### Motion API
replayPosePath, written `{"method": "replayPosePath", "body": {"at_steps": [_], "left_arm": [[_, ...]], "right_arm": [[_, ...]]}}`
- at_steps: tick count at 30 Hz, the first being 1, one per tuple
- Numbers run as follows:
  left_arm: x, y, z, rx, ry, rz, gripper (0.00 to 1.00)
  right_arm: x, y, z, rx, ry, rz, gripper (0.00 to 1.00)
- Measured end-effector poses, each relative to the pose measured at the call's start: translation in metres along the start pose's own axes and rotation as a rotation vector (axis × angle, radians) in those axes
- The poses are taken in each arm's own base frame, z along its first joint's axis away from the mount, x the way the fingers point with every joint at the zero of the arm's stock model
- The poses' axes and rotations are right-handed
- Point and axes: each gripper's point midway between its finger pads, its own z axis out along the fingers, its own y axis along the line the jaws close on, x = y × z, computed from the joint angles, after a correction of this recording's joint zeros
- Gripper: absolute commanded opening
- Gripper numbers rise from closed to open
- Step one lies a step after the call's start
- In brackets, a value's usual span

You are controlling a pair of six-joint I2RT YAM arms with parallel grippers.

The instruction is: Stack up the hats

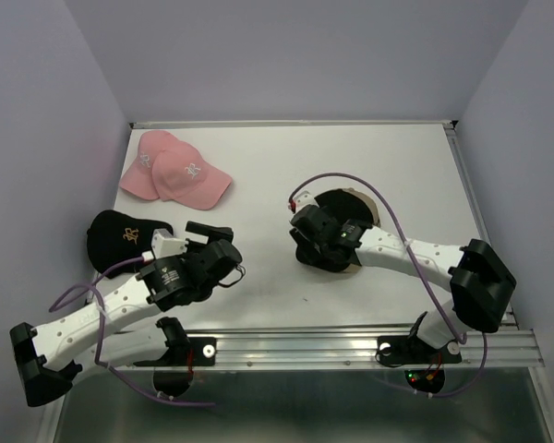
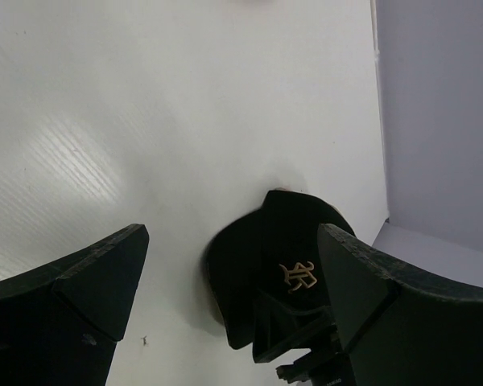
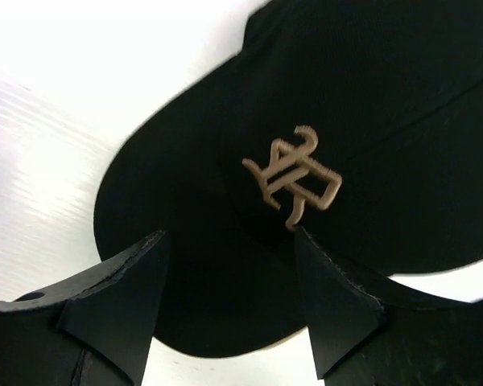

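Two pink hats [image 1: 176,173] lie overlapping at the back left of the table. A black hat [image 1: 120,234] with a gold "R" rests at the left edge; in the left wrist view the other black hat shows between and beyond the fingers. My left gripper [image 1: 208,245] [image 2: 233,273] stands wide open just right of the hat at the left edge, holding nothing. A second black hat [image 1: 334,200] [image 3: 338,121] sits on a tan hat [image 1: 368,209] right of centre. My right gripper [image 1: 307,254] [image 3: 229,237] hangs low over its brim, jaws apart on either side of the brim's middle.
Purple-grey walls [image 1: 65,111] enclose the white table [image 1: 369,157] on three sides. A metal rail [image 1: 351,346] runs along the near edge by both arm bases. The right arm's purple cable [image 1: 402,240] loops over the table.
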Motion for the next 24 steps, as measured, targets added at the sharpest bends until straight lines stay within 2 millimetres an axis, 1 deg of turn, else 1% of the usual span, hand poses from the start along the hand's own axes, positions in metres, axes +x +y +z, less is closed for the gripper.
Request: {"method": "replayPosePath", "body": {"at_steps": [2,5,7,9,10,11,13,14,16,17,18,20,21,24], "left_arm": [[-0.002,0.001,-0.001,-0.001,-0.001,-0.005,0.99],[-0.006,0.003,-0.003,-0.004,-0.007,-0.006,0.99],[-0.009,0.006,-0.004,-0.01,-0.01,-0.004,0.99],[-0.012,0.008,-0.005,-0.014,-0.013,-0.005,0.99],[-0.013,0.009,-0.005,-0.016,-0.015,-0.006,0.99],[-0.016,0.01,-0.006,-0.017,-0.018,-0.009,0.99],[-0.021,0.011,-0.009,-0.012,-0.019,-0.018,0.99],[-0.023,0.01,-0.01,-0.005,-0.019,-0.023,0.99],[-0.027,0.01,-0.013,0.004,-0.018,-0.026,0.99],[-0.028,0.01,-0.013,0.005,-0.02,-0.02,0.99],[-0.029,0.012,-0.013,0.002,-0.023,-0.004,0.99],[-0.032,0.015,-0.014,-0.006,-0.03,0.026,0.99],[-0.033,0.016,-0.014,-0.009,-0.032,0.037,0.99],[-0.036,0.015,-0.017,-0.01,-0.033,0.069,0.99]], "right_arm": [[0.007,-0.004,0.001,0.025,0.019,-0.002,0.77],[0.011,-0.005,0.0,0.032,0.035,0.0,0.8],[0.008,-0.001,-0.002,0.0,0.032,0.007,0.85],[-0.002,0.006,-0.008,-0.052,0.009,0.028,0.9],[-0.011,0.011,-0.012,-0.088,-0.015,0.048,0.95],[-0.019,0.014,-0.016,-0.115,-0.036,0.063,0.96],[-0.044,0.027,-0.026,-0.195,-0.109,0.131,1.0],[-0.061,0.036,-0.033,-0.25,-0.156,0.178,1.0],[-0.088,0.047,-0.041,-0.322,-0.222,0.242,1.0],[-0.096,0.052,-0.042,-0.347,-0.238,0.266,1.0],[-0.11,0.058,-0.042,-0.37,-0.259,0.307,1.0],[-0.132,0.068,-0.038,-0.398,-0.281,0.372,1.0],[-0.145,0.077,-0.029,-0.416,-0.291,0.41,1.0],[-0.17,0.097,-0.002,-0.509,-0.273,0.552,1.0]]}}
